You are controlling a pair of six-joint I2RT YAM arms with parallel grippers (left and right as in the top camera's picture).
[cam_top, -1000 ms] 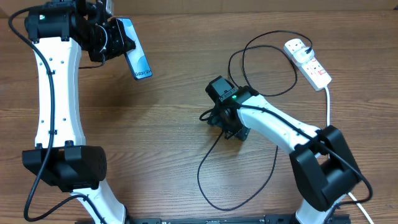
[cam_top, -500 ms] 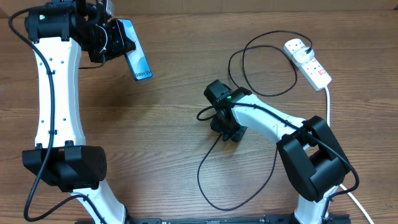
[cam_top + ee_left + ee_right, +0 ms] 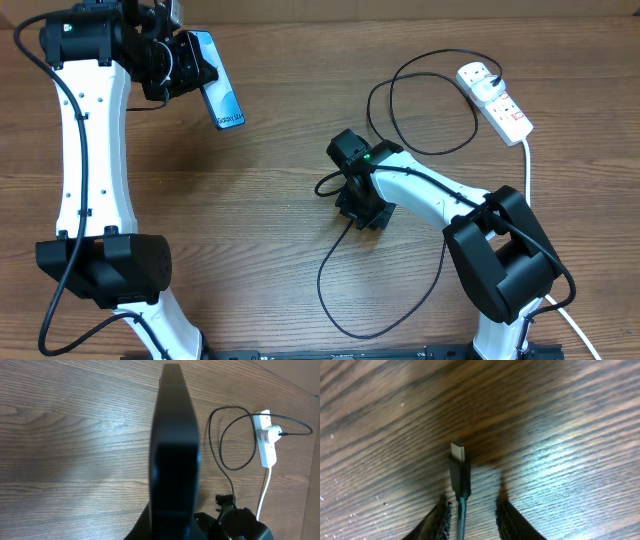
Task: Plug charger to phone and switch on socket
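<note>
My left gripper [image 3: 192,66] holds the phone [image 3: 220,94] up off the table at the back left, blue screen showing; in the left wrist view the phone [image 3: 174,450] is a dark slab seen edge-on. The charger [image 3: 400,90], a thin black cable, loops across the table from its plug in the socket [image 3: 495,100]. Its connector tip [image 3: 457,452] lies flat on the wood. My right gripper [image 3: 472,512] stands low over the table and straddles the cable just behind the tip. The cable lies close to the left finger, with a gap to the right finger.
The socket's thick white cord [image 3: 528,165] runs down the right side. More slack of the black cable [image 3: 345,300] curls near the front middle. The white power strip [image 3: 266,442] and my right arm [image 3: 235,520] also show in the left wrist view.
My right gripper's fingers have drawn much closer together around the cable, and that arm has shifted slightly left. The left arm and phone have not moved.
</note>
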